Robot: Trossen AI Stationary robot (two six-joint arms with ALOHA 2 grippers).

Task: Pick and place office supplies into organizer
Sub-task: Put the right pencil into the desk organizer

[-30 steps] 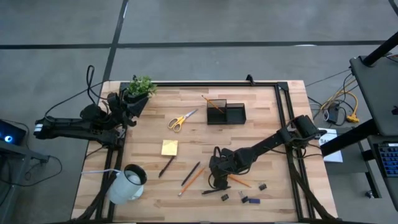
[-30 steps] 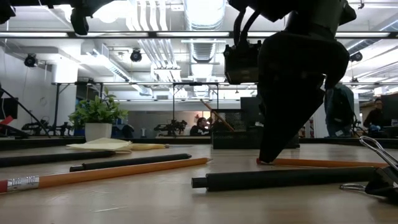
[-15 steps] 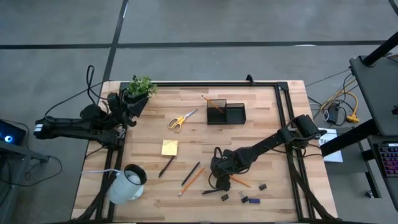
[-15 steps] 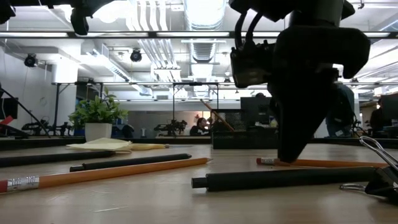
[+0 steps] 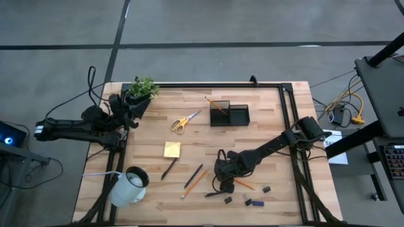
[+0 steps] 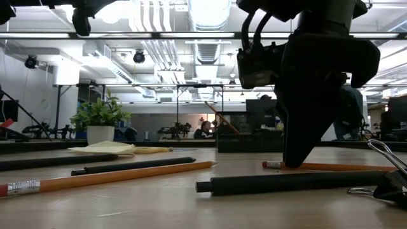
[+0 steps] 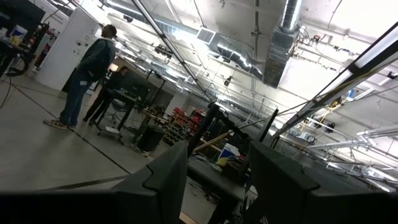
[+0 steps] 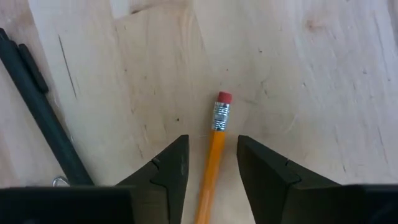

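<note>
My right gripper points down at the table's near right, open. Its fingers stand on either side of an orange pencil just behind its eraser end, and a gap shows on each side. The pencil lies flat on the table. The black organizer stands at the far middle with one pencil leaning in it. Yellow-handled scissors, a yellow sticky pad, dark pens and another orange pencil lie loose. My left gripper waits open, raised at the table's far left.
A dark pen lies just in front of the right gripper, with a binder clip to its right. Small dark bits sit near the front edge. A white mug lies at the near left and a green plant stands at the far left corner.
My right gripper's tip has shifted a little toward the table's right, along the orange pencil from its eraser end toward its middle, tipping slightly. The pencil has stayed where it was.
</note>
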